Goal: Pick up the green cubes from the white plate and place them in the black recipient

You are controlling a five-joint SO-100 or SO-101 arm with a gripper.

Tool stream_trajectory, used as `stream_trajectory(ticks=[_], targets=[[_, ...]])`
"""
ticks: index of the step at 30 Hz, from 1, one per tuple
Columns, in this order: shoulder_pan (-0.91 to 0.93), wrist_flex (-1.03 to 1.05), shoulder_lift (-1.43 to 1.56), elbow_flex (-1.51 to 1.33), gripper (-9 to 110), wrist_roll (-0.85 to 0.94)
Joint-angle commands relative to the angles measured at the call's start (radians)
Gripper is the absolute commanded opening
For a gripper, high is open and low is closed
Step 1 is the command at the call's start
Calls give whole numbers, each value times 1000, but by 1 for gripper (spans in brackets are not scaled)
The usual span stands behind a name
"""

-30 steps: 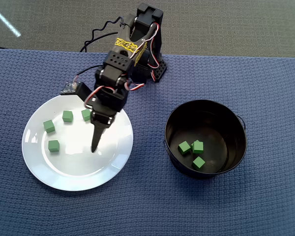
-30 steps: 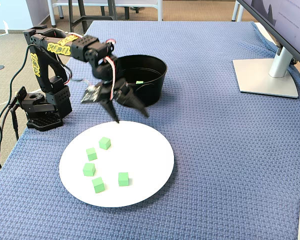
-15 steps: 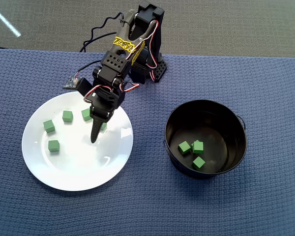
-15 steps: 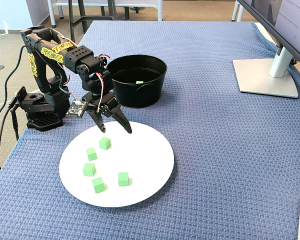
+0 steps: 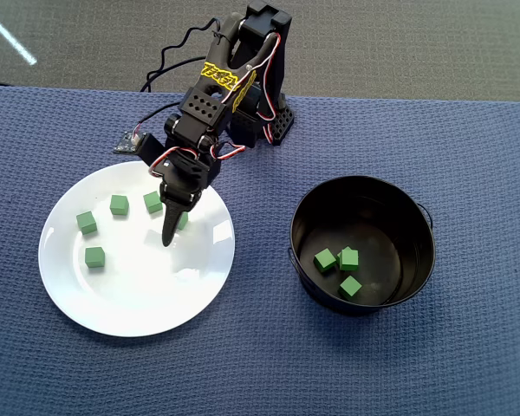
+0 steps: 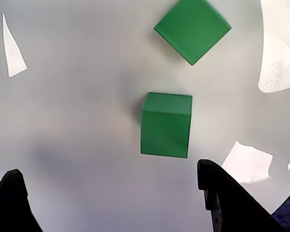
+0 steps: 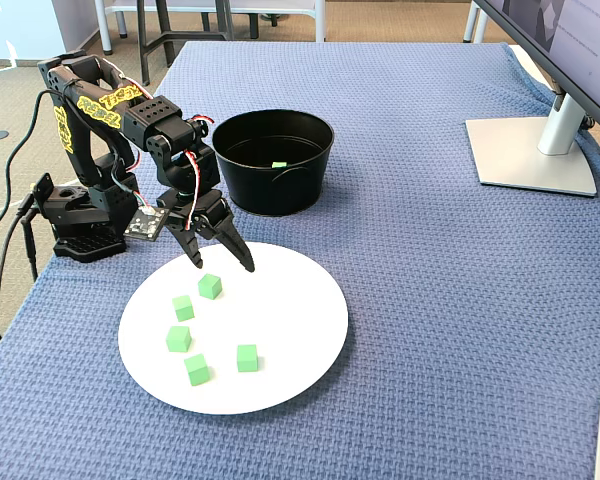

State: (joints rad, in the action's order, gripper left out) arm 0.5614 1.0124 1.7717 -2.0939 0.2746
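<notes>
Four green cubes (image 5: 340, 268) already down in the black recipient (image 5: 420, 227), five left on the white plate (image 5: 130, 303), gripper (image 7: 221, 262) spread open and empty just above the nearest cube (image 7: 210, 286), not yet closed on it.

Materials and finishes, listed outward from the white plate

White plate (image 5: 130, 303): smooth, glossy, glare patches seen. Green cubes (image 6: 166, 124) on it: matt, uniform. Black recipient (image 5: 416, 227) beside it: glossy, reflective walls. Cloth (image 7: 430, 300) beneath it: blue, coarse waffle weave, matt.
</notes>
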Motion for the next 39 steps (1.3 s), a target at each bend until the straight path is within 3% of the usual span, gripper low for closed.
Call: stream_trajectory(ticks=[1, 22, 25, 29, 39], targets=[[31, -28, -3, -2, 40, 38], [69, -155, -124, 3, 37, 101], [69, -176, -117, -12, 25, 110], [69, -190, -117, -18, 0, 107], [64, -193, -98, -38, 0, 114]])
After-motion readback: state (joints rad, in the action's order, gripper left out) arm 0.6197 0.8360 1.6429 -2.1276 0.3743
